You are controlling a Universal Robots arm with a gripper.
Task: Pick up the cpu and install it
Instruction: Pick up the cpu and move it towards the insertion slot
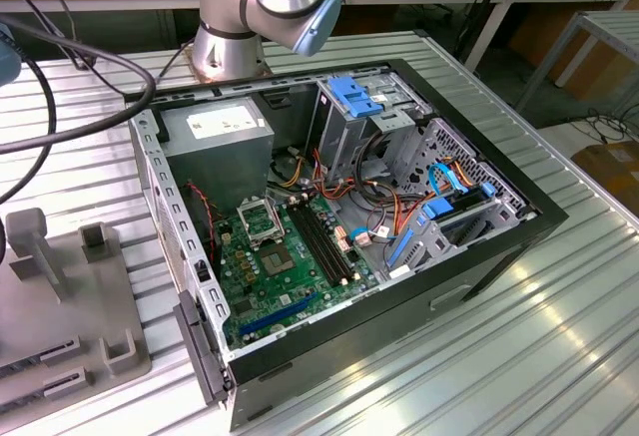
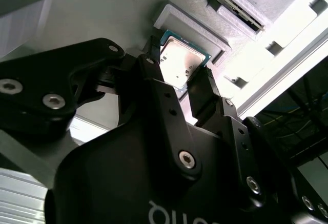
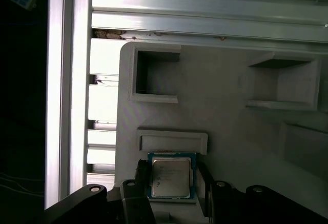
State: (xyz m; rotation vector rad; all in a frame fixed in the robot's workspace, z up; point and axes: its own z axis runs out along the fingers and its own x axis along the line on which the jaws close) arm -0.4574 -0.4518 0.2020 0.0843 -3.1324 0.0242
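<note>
Right now my gripper (image 3: 172, 184) hangs low over the grey fixture tray (image 3: 225, 106). My jaws are spread, with one finger (image 3: 141, 177) just beside each of two opposite edges of the cpu (image 3: 171, 174). The cpu lies flat on the tray, its silvery face up and its narrow green rim showing, just beside a raised ledge (image 3: 173, 141) of the tray. In the second wrist view my black linkage covers part of the chip.

In the exterior view the tray lies at the lower left of the frame on the ribbed metal table (image 1: 499, 356). The open computer case (image 1: 489, 246) fills the middle. On its green motherboard (image 1: 265, 291) the metal-framed socket (image 1: 262, 224) sits left of centre, well apart from the tray. My arm's base (image 1: 228, 47) stands at the upper middle, behind the case.
</note>
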